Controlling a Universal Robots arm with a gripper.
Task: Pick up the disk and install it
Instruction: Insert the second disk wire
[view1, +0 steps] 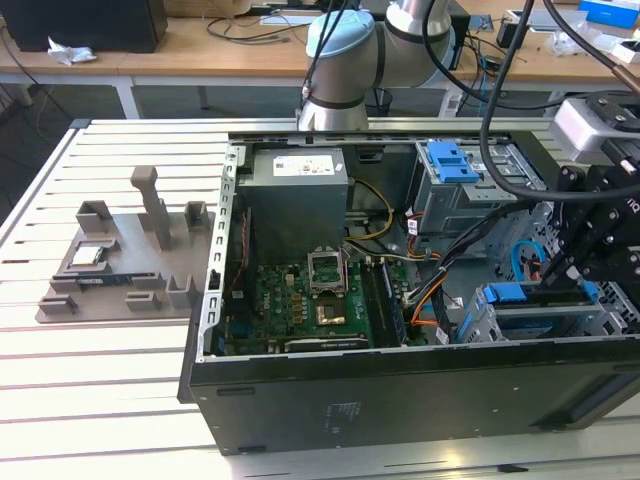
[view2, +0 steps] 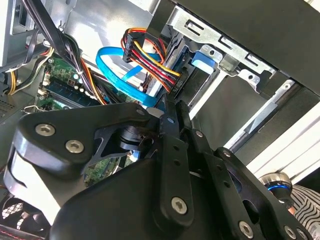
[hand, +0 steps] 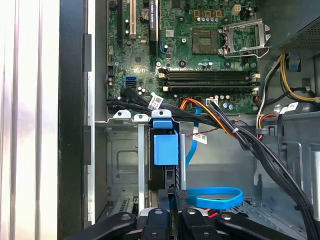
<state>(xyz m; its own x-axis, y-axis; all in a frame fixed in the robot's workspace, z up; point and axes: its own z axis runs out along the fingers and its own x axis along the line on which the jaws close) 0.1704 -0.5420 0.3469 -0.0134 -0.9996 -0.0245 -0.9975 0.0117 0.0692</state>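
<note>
Gripper (hand: 176, 200) fingers pinched shut, tips at disk (hand: 165, 150) edge in bay.

Exterior view looks down from above at open computer case (view1: 400, 300); both wrist views sit close inside it, sharing the drive bay (hand: 162, 150) and gripper (hand: 177, 197).

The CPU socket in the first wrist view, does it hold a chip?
No. The socket on the motherboard stands open, its metal frame lifted and the bare contact field showing.
</note>
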